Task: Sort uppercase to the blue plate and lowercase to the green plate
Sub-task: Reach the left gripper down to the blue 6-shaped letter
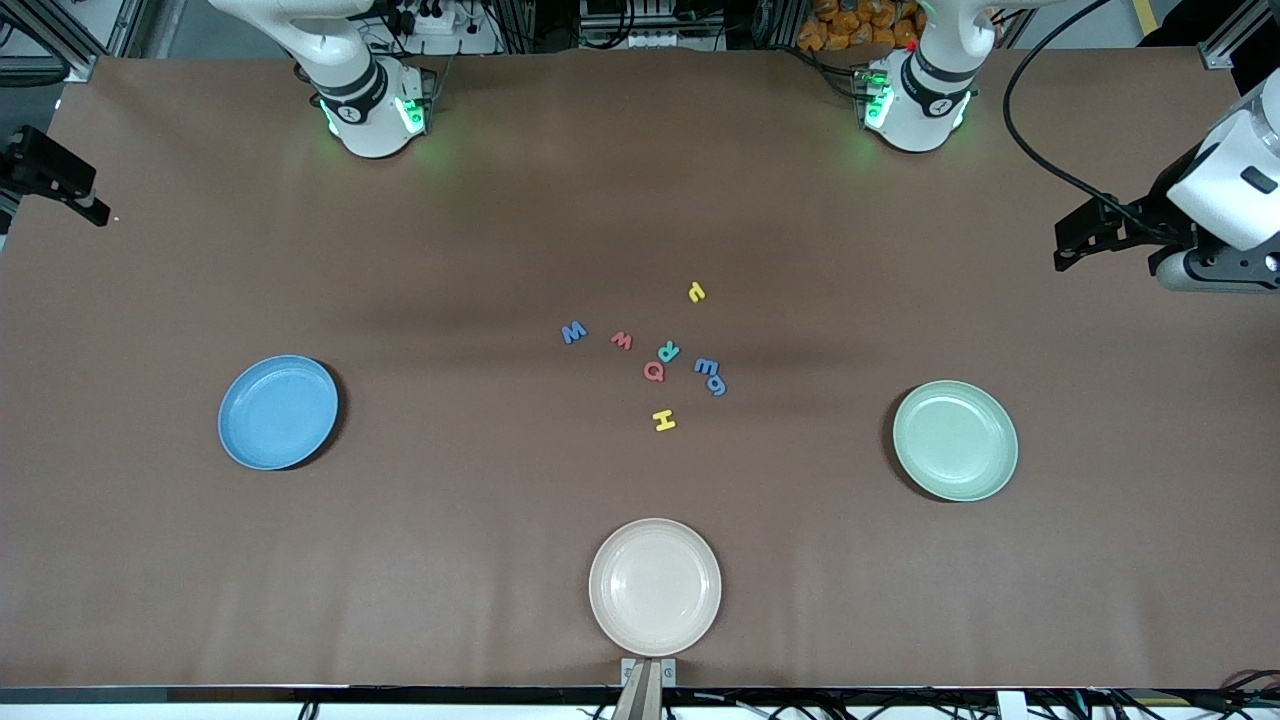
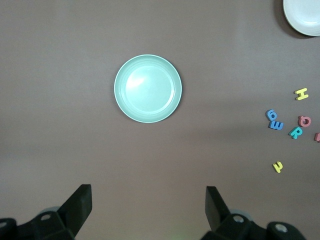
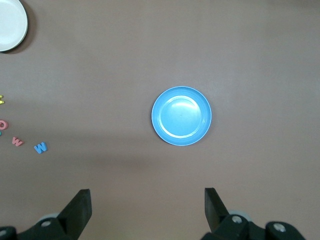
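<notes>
Blue plate (image 1: 278, 412) bare, green plate (image 1: 955, 440) bare, left gripper (image 2: 148, 205) and right gripper (image 3: 147, 206) spread wide, holding nothing

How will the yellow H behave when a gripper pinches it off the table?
The yellow H looks like thin foam lying flat on the table, so probably very light and somewhat squashy. Being so low, it may slide rather than lift. It has flat sides, so it is unlikely to roll.
</notes>
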Controlling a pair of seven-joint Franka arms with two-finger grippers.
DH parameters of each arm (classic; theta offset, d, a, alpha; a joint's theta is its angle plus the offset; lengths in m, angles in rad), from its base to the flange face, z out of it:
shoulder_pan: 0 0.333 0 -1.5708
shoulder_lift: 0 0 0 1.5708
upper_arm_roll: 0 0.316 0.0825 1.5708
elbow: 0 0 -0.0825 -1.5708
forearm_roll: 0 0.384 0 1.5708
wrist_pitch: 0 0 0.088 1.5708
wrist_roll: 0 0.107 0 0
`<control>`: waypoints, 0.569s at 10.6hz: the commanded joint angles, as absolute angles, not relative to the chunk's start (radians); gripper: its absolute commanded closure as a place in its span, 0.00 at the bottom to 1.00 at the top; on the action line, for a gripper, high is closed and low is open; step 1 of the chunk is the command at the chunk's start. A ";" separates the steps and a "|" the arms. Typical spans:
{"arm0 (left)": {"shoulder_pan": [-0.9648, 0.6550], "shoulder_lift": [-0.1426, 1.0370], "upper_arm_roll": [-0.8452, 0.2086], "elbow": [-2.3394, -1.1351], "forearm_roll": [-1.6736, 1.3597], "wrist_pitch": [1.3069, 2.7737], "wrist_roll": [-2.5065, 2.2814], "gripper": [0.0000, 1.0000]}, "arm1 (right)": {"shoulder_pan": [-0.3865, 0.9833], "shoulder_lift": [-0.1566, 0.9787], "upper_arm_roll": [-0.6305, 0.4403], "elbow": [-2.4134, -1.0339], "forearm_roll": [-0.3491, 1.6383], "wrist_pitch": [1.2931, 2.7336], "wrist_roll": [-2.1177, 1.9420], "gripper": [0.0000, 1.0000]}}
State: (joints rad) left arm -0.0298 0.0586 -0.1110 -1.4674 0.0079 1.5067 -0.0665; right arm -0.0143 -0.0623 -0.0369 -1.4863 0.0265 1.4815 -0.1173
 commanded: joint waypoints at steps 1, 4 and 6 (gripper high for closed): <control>-0.032 0.052 -0.118 -1.457 0.029 1.486 -0.089 0.00 | -0.028 -0.071 -0.032 -1.491 0.044 1.476 -0.113 0.00; -0.040 0.060 -0.120 -1.457 0.031 1.488 -0.084 0.00 | -0.026 -0.069 -0.031 -1.491 0.046 1.477 -0.112 0.00; -0.046 0.066 -0.121 -1.463 0.031 1.491 -0.072 0.00 | -0.026 -0.066 -0.031 -1.491 0.046 1.477 -0.113 0.00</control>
